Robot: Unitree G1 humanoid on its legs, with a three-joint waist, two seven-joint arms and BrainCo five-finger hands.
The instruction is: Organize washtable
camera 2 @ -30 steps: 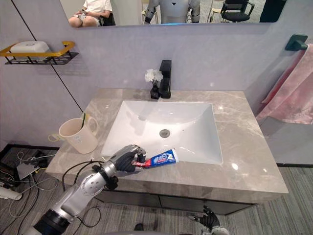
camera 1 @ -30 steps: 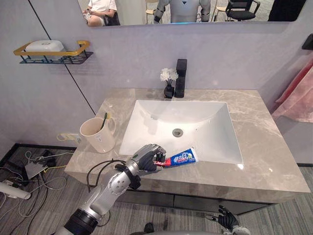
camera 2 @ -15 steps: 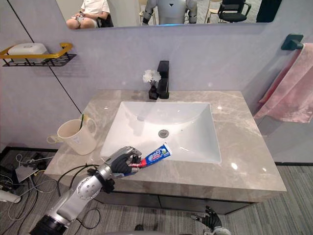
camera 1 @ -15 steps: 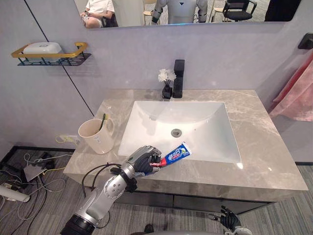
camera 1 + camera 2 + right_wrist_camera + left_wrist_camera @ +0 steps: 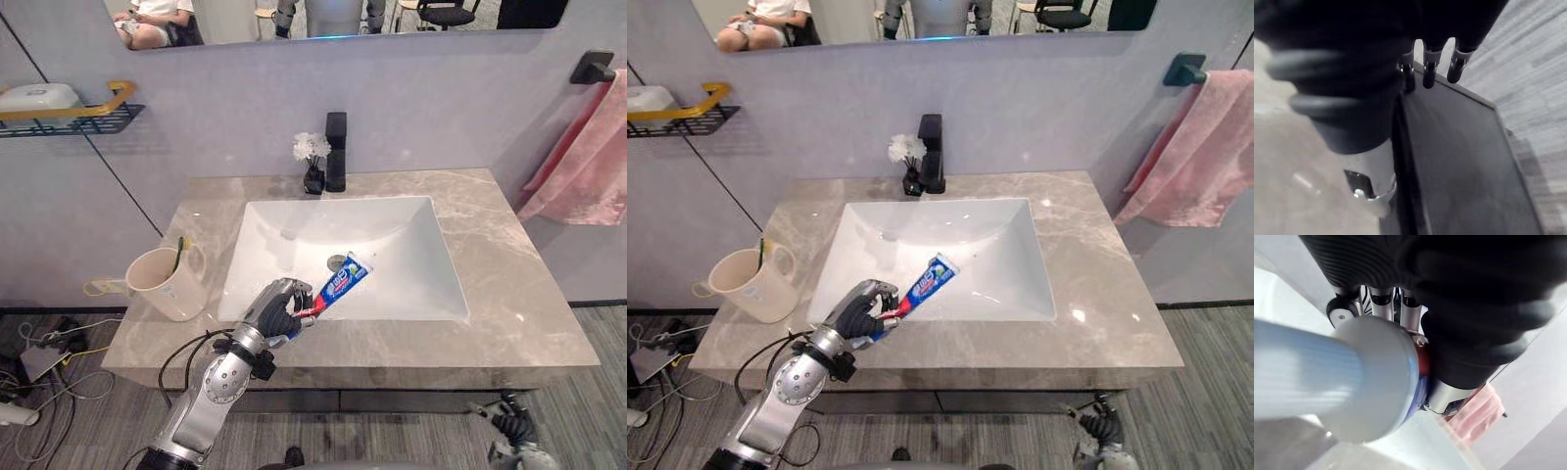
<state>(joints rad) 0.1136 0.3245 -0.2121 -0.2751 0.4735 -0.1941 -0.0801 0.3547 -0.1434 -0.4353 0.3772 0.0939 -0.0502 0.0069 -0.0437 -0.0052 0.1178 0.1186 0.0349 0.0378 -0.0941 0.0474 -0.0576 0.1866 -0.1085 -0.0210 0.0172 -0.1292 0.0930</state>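
My left hand [image 5: 277, 308] hovers over the front rim of the white sink [image 5: 392, 220], shut on the cap end of a blue and red toothpaste tube [image 5: 342, 280]. The tube slants up and to the right over the basin. In the left wrist view its white cap [image 5: 1369, 382] sits close to the camera, with my fingers [image 5: 1382, 303] curled round the tube behind it. A beige cup [image 5: 160, 284] holding a toothbrush [image 5: 177, 253] stands on the marble counter [image 5: 519, 294], left of the sink. My right hand [image 5: 509, 427] hangs low beside the cabinet, fingers relaxed.
A black faucet [image 5: 336, 152] and a small vase of white flowers [image 5: 313, 162] stand behind the basin. A wall shelf with a white soap box [image 5: 39, 98] hangs at the far left. A pink towel [image 5: 588, 157] hangs on the right wall. Cables lie on the floor at the left.
My left hand has lifted the toothpaste tube off the sink's front rim and tilted its far end upward. The camera has turned to the right, so the whole scene sits further left.
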